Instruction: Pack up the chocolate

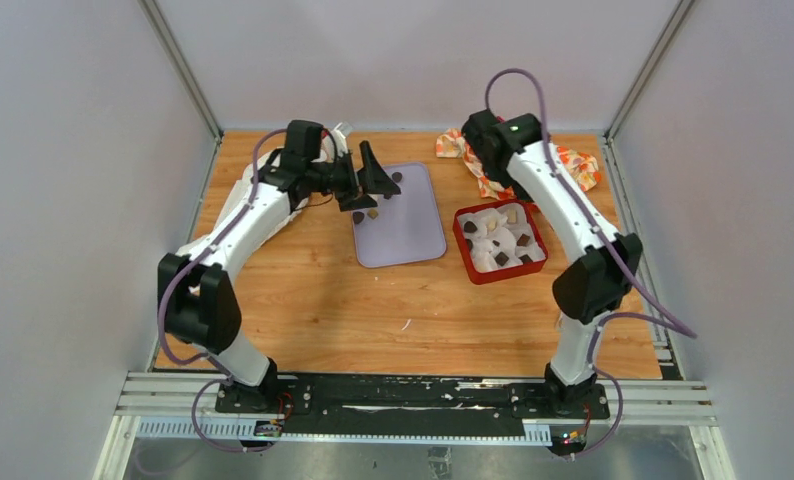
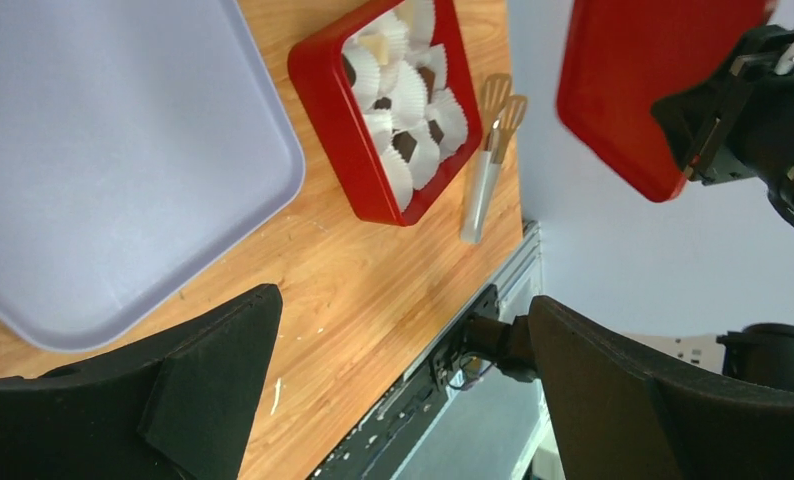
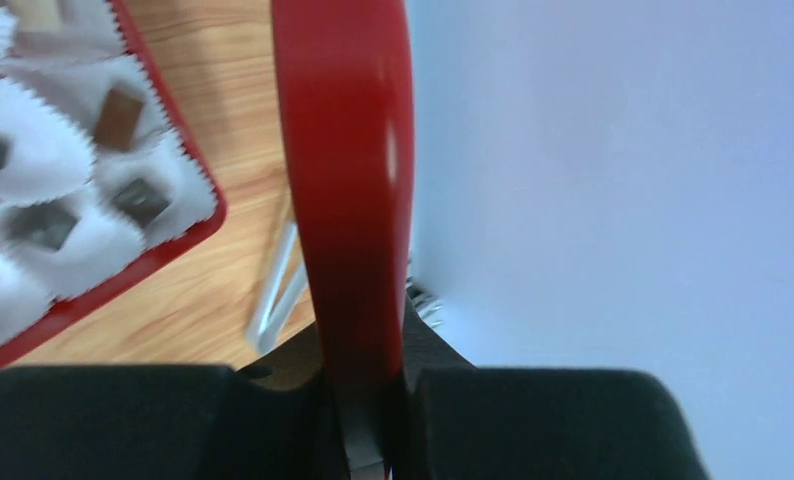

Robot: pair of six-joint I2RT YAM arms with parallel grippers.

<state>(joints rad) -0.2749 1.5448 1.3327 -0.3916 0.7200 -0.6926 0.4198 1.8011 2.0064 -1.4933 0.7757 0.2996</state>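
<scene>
Where the arms reach out from the near edge, the wood table (image 1: pixel 373 310) carries a lavender tray (image 2: pixel 123 150) left of centre and a red box (image 2: pixel 331 122) to its right, the two apart. The box is full of white crinkled paper cups (image 2: pixel 413 95). Chocolate (image 1: pixel 501 258) sits in several cups, mostly dark pieces, with a couple of tan ones toward the far side. Metal tongs (image 2: pixel 483 175) with tan tips lie flat on the table just beside the box's right side; whether they touch it is unclear.

A few more loose chocolate pieces lie on the far left part of the tray, dark and tan. The left hand (image 1: pixel 365 188) hangs right over them, fingers spread wide, nothing between them.

Farther back on the right, beyond the box, the right hand (image 3: pixel 371 420) is closed narrow on a red lid (image 3: pixel 343 180). It pinches the lid at one edge. The lid is up off the table and seen edge-on from the right wrist. From the left wrist it shows tilted against the wall. From above, the arm mostly hides it.

At the far right edge lies a crumpled orange-and-white cloth (image 1: pixel 581 165), partly under the right arm.
</scene>
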